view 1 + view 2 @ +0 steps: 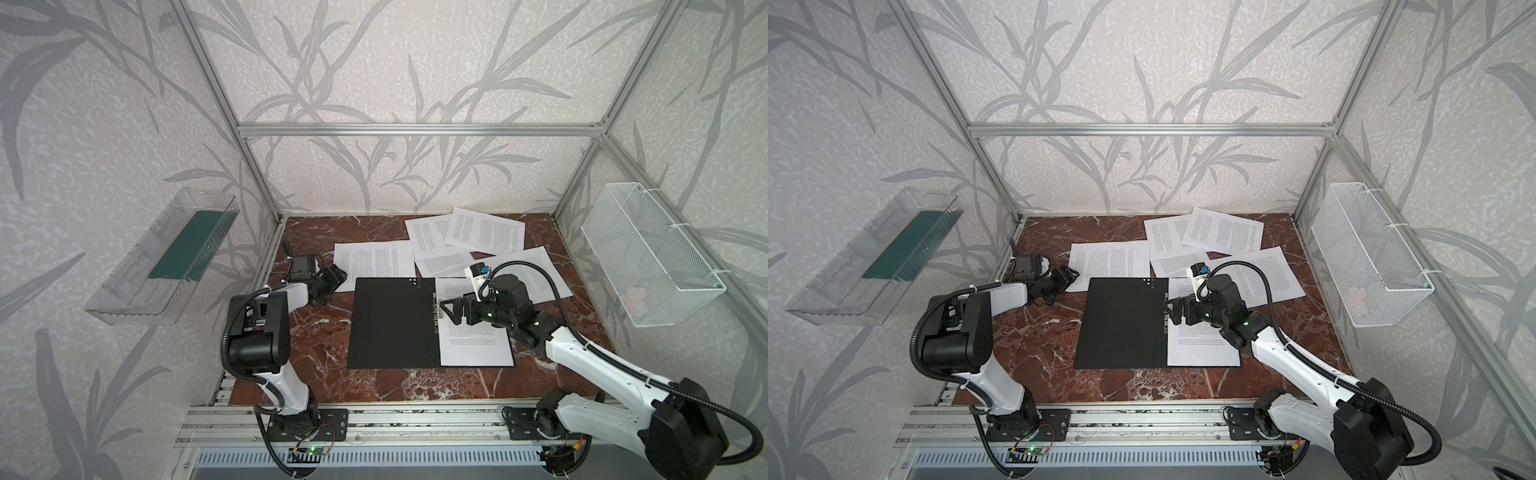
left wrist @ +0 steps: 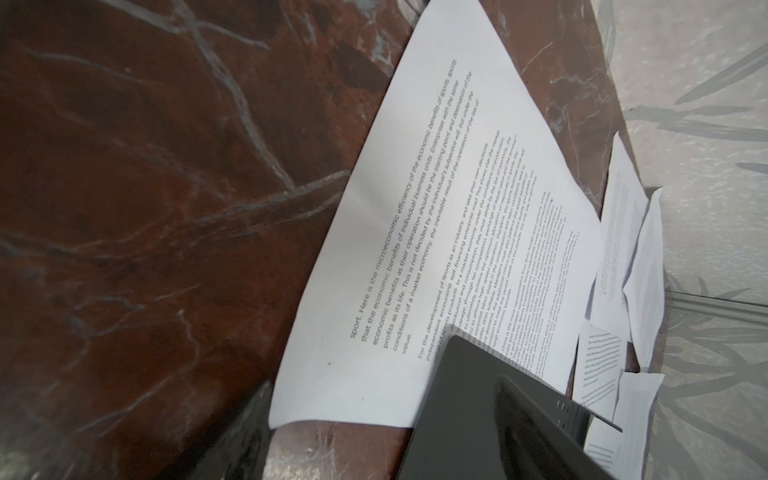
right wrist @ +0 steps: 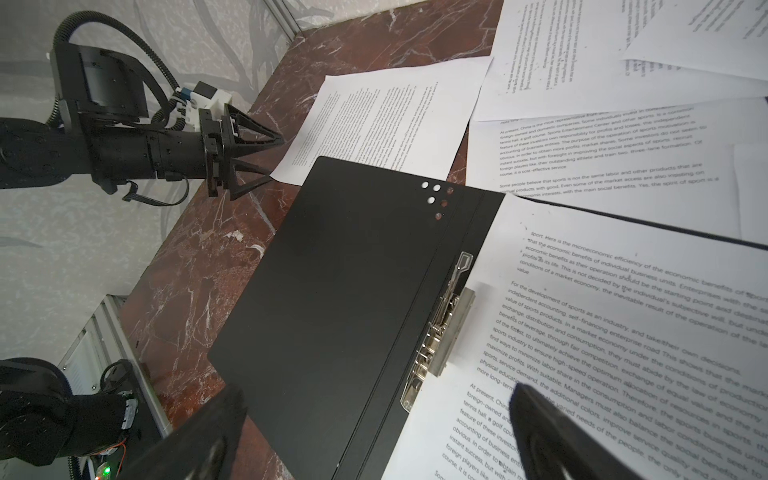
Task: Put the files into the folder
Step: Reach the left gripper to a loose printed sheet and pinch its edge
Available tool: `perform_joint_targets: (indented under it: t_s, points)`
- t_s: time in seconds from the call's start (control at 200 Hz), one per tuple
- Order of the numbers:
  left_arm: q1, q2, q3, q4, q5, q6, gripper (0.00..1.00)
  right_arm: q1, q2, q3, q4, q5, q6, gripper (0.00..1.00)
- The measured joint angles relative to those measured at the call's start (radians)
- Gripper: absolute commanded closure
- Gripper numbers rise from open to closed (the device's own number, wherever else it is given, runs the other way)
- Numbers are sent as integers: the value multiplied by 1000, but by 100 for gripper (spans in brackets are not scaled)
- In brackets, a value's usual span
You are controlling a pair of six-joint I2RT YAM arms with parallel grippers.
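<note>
Thin, limp, slippery, the files [image 1: 376, 259] lie scattered on the surface [image 1: 316, 332] behind the open folder [image 1: 392, 324] — a corner pinch should suit them. Left claw [image 1: 334, 277] gapes empty at one sheet's [image 3: 374, 120] corner; right claw [image 1: 449, 309] hangs wide open over the clip [image 3: 449, 328].

Built of white link shells [image 1: 582, 353] and black joint housings [image 1: 257, 345]; trails ribbed black cable conduit [image 1: 520, 262]; shows small green lights [image 1: 537, 322]; ends in black triangular lattice fingers [image 3: 272, 138].

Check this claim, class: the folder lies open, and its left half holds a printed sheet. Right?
The folder lies open, but the printed sheet is on its right half; the left half is bare black. Both top views show it.
</note>
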Motion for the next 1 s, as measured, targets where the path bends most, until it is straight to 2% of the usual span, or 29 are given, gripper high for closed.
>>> perform_joint_targets:
  t_s: [0.365,0.52,0.64,0.715,0.87,1.0]
  points:
    - [4,0,-106,269,94,-70,28,0,14,0,8,-11,1,1]
    - [4,10,-108,344,100,-99,47,0,17,0,10,-18,3,1]
    - [4,42,-108,373,103,-113,57,0,18,0,10,-18,3,1]
    - [4,58,-108,373,102,-119,64,0,23,0,10,-18,3,1]
    - [4,61,-105,362,87,-118,88,0,27,0,10,-18,3,1]
    - [4,48,-102,327,69,-113,100,0,28,0,10,-18,3,1]
